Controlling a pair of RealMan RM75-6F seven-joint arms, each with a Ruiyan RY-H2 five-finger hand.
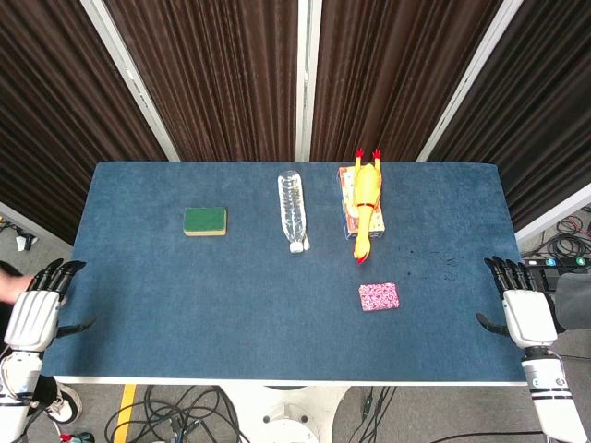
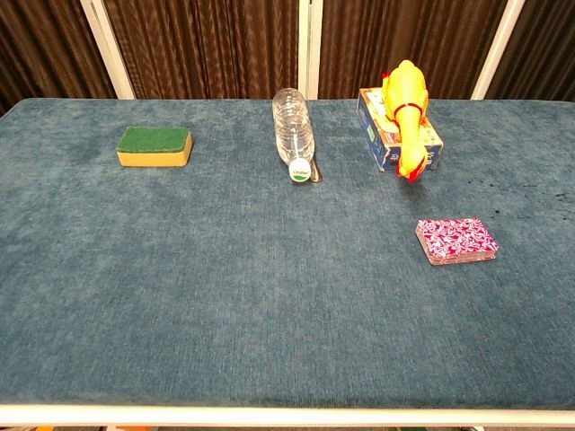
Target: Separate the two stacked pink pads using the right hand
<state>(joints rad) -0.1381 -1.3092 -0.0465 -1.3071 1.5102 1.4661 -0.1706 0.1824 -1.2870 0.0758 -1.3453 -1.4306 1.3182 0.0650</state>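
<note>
Right hand [image 1: 524, 312] rests at the right edge of the table [image 1: 185, 305], fingers spread and pointing forward, holding nothing. It shows only in the head view; the chest view does not catch it. Nearest to it, a short way inward across the blue cloth, lie the pink pads [image 1: 379, 296], which the chest view shows from the side as a flat stack with one pad squarely on top of the other, edges lined up. Nothing touches them.

Beyond the pads, toward the back of the table, a yellow rubber chicken [image 1: 366, 203] lies across a small box [image 2: 386, 135], its beak pointing toward the pads but well apart from them. Further left are a clear plastic bottle [image 1: 293, 210] on its side and, past it, a green-topped sponge [image 1: 205, 221]. At the far left edge the left hand [image 1: 37, 309] sits with its fingers apart, also empty.

By the look of it the task is not yet begun: the pads are unseparated, and the reach, the lifting of the top pad and its setting down beside the lower one all remain.
</note>
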